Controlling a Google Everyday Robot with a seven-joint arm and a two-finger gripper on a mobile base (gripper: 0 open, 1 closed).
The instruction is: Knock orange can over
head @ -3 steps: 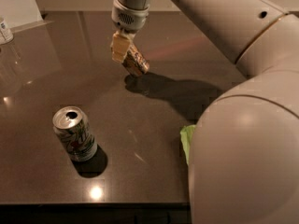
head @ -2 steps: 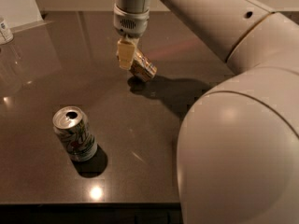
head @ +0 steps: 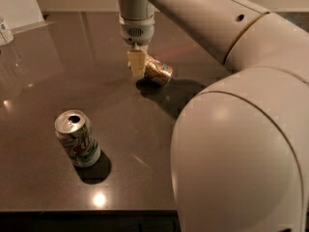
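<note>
The orange can [head: 159,71], coppery with a silver end, lies tipped on its side on the dark table [head: 72,71], just right of my gripper. My gripper [head: 137,64] hangs from the arm above the table's middle, its pale fingers [head: 136,62] pointing down and touching the can's left end. The white-and-green can [head: 77,139] stands upright at the front left, well apart from the gripper.
My own arm's large white housing [head: 241,144] fills the right side and hides that part of the table. A small clear container [head: 5,30] stands at the far left edge. The table's front edge [head: 87,210] runs along the bottom.
The gripper has moved right and slightly down with the orange can beside it; the can now lies lower, on its side on the table. The arm housing fills more of the view.
</note>
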